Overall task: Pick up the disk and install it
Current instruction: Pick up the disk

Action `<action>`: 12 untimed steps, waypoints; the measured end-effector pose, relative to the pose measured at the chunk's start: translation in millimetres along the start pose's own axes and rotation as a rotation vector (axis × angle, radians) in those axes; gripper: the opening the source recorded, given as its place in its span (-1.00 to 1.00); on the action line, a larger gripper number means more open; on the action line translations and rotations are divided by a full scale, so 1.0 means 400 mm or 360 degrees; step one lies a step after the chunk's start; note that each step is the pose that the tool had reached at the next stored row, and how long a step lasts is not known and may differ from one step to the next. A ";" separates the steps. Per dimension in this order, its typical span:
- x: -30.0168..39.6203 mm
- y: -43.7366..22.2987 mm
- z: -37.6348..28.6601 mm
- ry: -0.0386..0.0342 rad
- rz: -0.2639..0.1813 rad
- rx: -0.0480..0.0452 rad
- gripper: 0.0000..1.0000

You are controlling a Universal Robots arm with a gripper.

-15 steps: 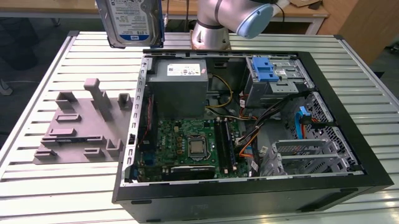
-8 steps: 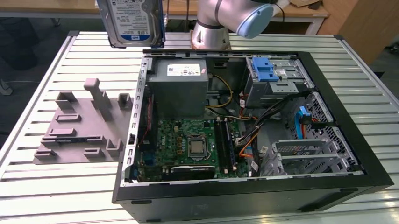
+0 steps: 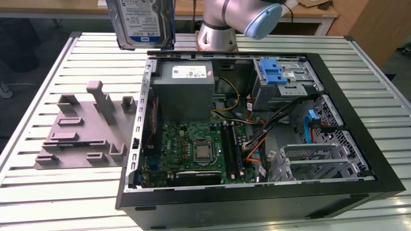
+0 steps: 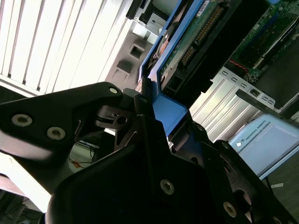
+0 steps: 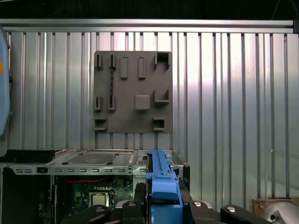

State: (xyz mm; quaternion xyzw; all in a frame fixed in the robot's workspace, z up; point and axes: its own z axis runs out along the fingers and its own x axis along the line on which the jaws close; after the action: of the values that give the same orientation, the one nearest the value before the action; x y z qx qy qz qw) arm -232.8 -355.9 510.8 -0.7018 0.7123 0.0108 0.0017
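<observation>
The disk hangs upright in the air in the exterior view, label facing the camera, above the far left corner of the open computer case. Its blue carrier frame runs up between my gripper's black fingers in the first wrist view. In the second wrist view the gripper is shut on the blue frame, and the disk's green circuit side extends beyond it. The silver drive cage with the blue latch sits at the case's far right, apart from the disk.
A grey fixture plate with raised blocks lies on the slatted table, on the exterior view's left of the case. Inside the case are a grey power supply, the motherboard and loose cables. The arm's base stands behind the case.
</observation>
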 end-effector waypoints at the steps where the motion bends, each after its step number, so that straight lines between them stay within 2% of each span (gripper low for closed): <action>1: 0.003 -0.001 0.000 0.0000 0.0000 0.0000 -0.27; 12: 0.057 -0.005 0.000 0.0000 0.0002 0.0000 -0.27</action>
State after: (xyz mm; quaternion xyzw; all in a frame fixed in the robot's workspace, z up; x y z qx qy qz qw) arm -231.1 -378.9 510.5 -0.7013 0.7128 0.0108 0.0018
